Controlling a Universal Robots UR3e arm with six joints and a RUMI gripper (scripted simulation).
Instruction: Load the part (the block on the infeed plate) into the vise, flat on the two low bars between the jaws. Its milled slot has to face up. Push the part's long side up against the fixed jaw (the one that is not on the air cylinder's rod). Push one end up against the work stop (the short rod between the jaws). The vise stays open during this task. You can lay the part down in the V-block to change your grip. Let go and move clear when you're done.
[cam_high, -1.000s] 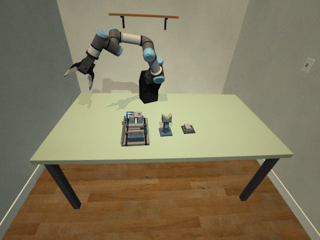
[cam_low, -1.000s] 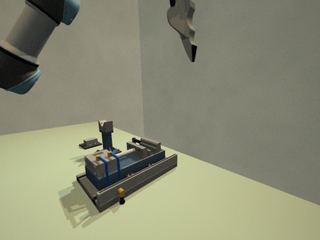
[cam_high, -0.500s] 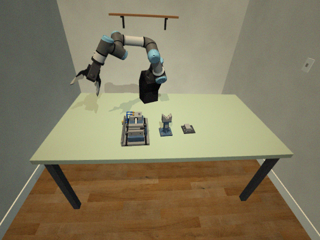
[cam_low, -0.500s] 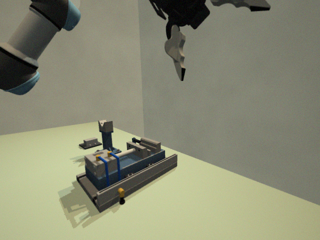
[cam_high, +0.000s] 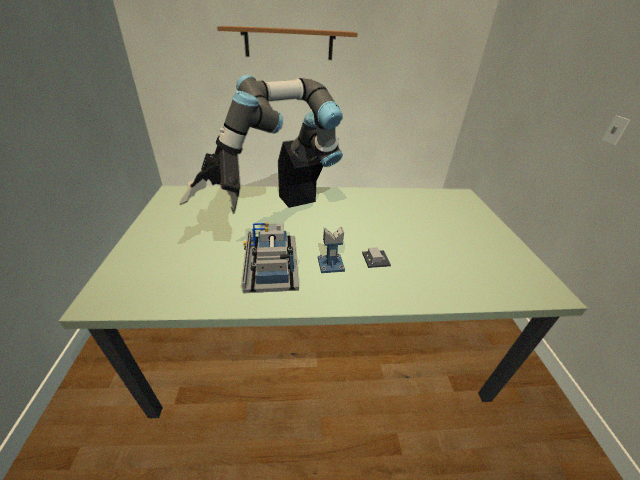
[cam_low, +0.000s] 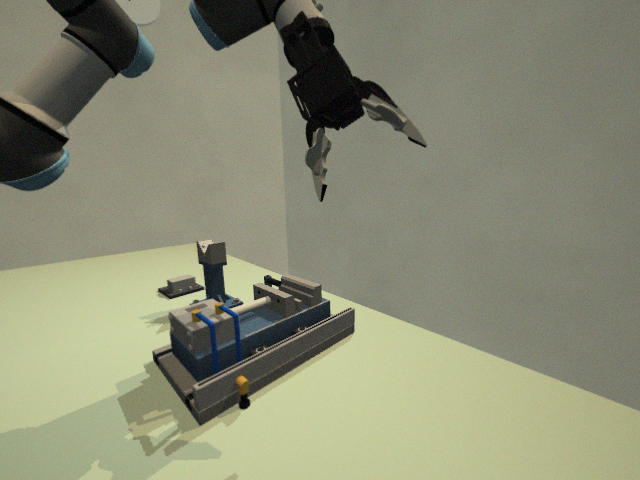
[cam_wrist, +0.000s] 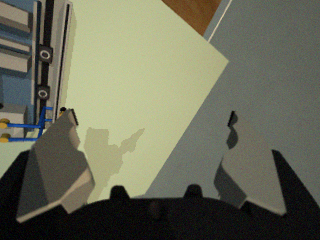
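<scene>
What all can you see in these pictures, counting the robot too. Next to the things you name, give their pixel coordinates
Table (cam_high: 413, 217) (cam_low: 465, 413) (cam_wrist: 125, 65): one, pale green top, dark legs, on the wood floor
Vise (cam_high: 272, 276) (cam_low: 289, 321): one, blue and grey, left of the V-block in the top view
V-block (cam_high: 333, 236) (cam_low: 212, 253): one, grey on a blue stand, between vise and infeed plate
Infeed plate (cam_high: 382, 262) (cam_low: 178, 294): one, dark, right of the V-block
Part (cam_high: 375, 253) (cam_low: 181, 282): one, light grey, on the infeed plate
Wall shelf (cam_high: 286, 31): one, brown, back wall
Wall switch (cam_high: 615, 129): one, pale, right wall
Arm (cam_high: 284, 89) (cam_low: 77, 77): one, dark grey, white and blue, at the table's back
Gripper (cam_high: 208, 206) (cam_low: 373, 172) (cam_wrist: 154, 111): one, black with grey fingers, open above the table

My wide-open black two-jaw gripper with pale grey pointed fingers (cam_high: 207, 206) (cam_low: 373, 172) has come down from its higher place and swung inward, nearer the grey-and-blue metal vise (cam_high: 272, 276) (cam_low: 263, 326) (cam_wrist: 15, 60). In the exterior view, only one of my fingers showed at first; now both show whole, along with my black gripper body and wrist. My dark grey arm with light blue joint caps (cam_high: 284, 89) (cam_low: 67, 77) has shifted too, and its shadow has moved across the pale green tabletop (cam_high: 423, 289) (cam_low: 413, 413) (cam_wrist: 120, 65) toward the vise.
</scene>
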